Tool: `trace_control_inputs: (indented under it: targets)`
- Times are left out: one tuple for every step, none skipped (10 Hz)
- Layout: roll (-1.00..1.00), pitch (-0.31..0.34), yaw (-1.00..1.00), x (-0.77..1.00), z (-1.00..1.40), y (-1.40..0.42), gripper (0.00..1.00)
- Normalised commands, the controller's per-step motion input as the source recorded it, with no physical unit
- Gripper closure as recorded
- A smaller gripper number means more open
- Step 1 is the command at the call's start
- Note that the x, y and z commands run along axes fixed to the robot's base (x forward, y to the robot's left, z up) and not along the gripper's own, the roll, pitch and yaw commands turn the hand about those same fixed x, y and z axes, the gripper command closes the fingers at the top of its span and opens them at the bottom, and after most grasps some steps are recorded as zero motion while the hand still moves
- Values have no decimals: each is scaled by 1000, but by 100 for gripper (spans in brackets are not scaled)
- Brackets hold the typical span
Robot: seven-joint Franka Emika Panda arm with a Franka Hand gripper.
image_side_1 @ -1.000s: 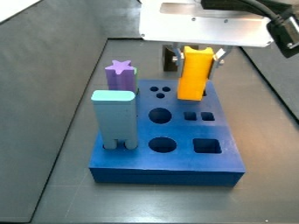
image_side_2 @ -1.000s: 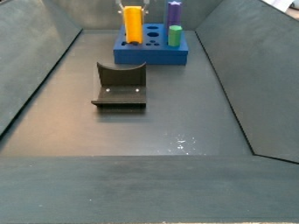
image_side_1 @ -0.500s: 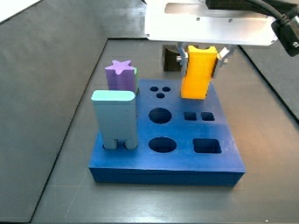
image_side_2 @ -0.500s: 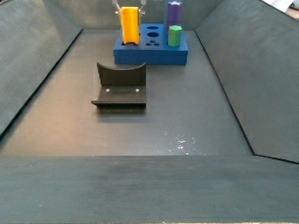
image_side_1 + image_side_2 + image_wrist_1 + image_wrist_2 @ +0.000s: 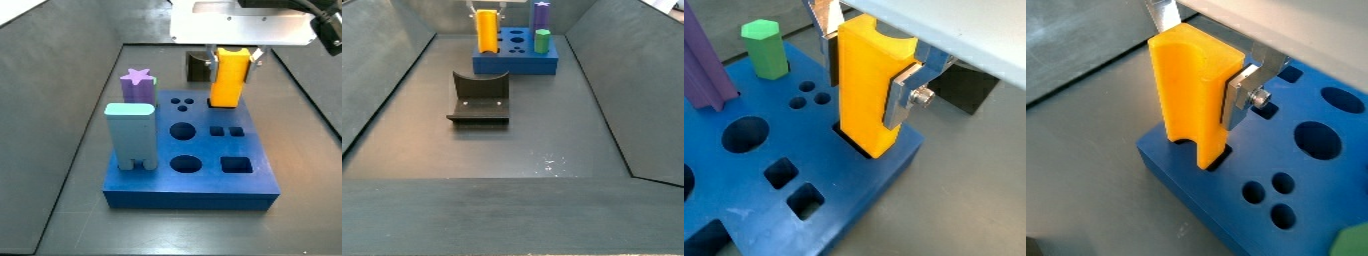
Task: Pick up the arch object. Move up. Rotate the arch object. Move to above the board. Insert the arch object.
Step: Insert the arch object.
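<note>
— Wrist views: where do we see the arch object (image 5: 869,90)?

— Upright, its foot just above a slot at the board's (image 5: 764,215) edge, our claw (image 5: 869,55) clamped on its upper part.

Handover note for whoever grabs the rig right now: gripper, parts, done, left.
Gripper: over the board's edge, shut on the arch object, one silver finger flat against its side.
Arch object: upright, lower end just above a slot in the board, seen in both wrist views.
Done: pick, lift, rotate, move over board.
Left: seat it, then release.
Other pegs: purple star peg and pale blue block standing in the board.
</note>
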Motion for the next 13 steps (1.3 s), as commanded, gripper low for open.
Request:
trace_control_inputs:
  targets:
    - [130, -170, 60, 0, -569, 0, 100]
    - [203, -167, 69, -234, -491, -46, 100]
    - [-34, -136, 86, -43, -49, 0, 100]
    - [0, 0, 14, 0, 0, 34, 100]
    - [36, 0, 0, -11, -217, 0, 100]
    - [111, 0, 17, -131, -269, -140, 100]
    - [161, 24, 0, -260, -197, -183, 100]
    - [149, 37, 0, -309, -186, -154, 100]
    - [90, 16, 0, -214, -217, -77, 100]
    - [94, 11, 20, -77, -269, 0, 100]
    - [117, 0, 97, 0, -580, 0, 100]
    - [139, 0, 114, 0, -791, -20, 100]
    - [69, 0, 106, 0, -760, 0, 100]
